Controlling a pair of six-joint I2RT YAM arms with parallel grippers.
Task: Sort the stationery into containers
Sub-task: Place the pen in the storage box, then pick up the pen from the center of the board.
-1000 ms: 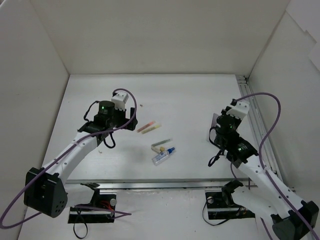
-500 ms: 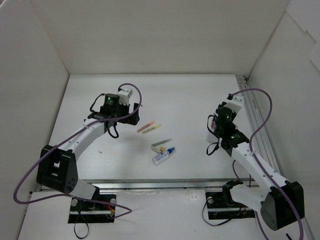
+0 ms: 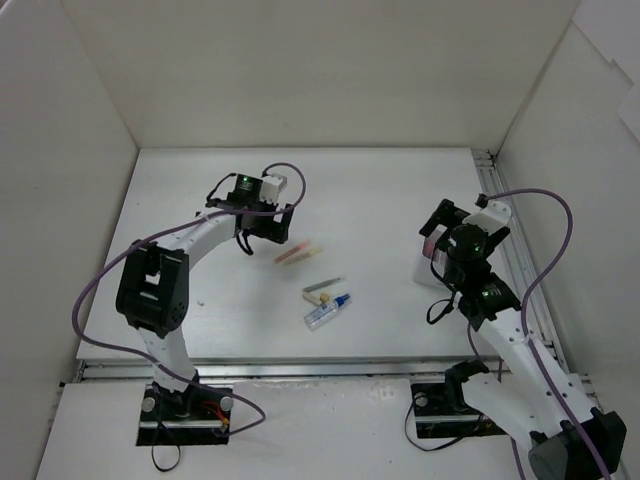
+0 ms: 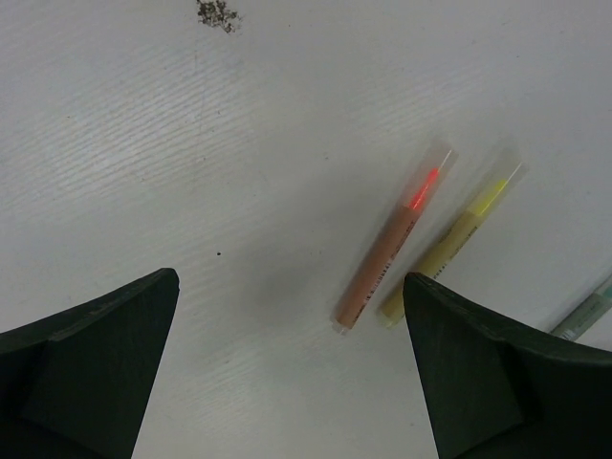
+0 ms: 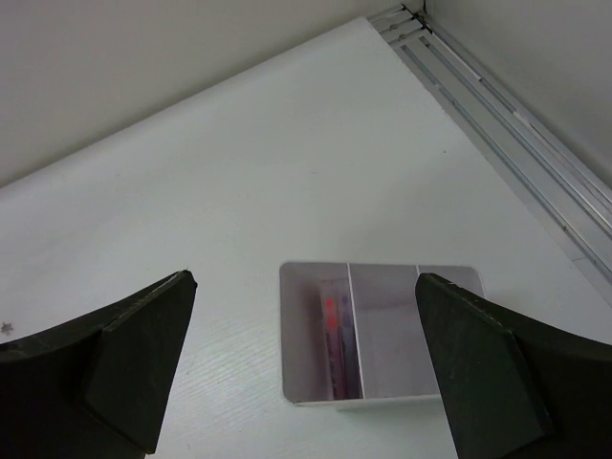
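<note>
Having come down, left end effector (image 4: 290, 285) gapes empty over pens (image 4: 387, 253), right end effector (image 5: 304, 279) likewise over box (image 5: 397, 335).

Two white-and-black arms with purple cables

The left arm (image 3: 200, 236) and the right arm (image 3: 512, 345) are built alike: smooth white tubes between chunky black joint housings, with a small green light (image 3: 243, 181) glowing on the housing near the left arm's tip. A thin purple cable (image 3: 75, 320) loops loosely alongside each arm, and a small white block (image 3: 272, 185) sits close to each tip. Each arm stands on a black base plate (image 3: 185, 418) at the near edge, with a bit of red wiring on the left one. Seen from the wrists, the jaws are dark, matte, wedge-shaped slabs with flat faces and bevelled edges.
</note>
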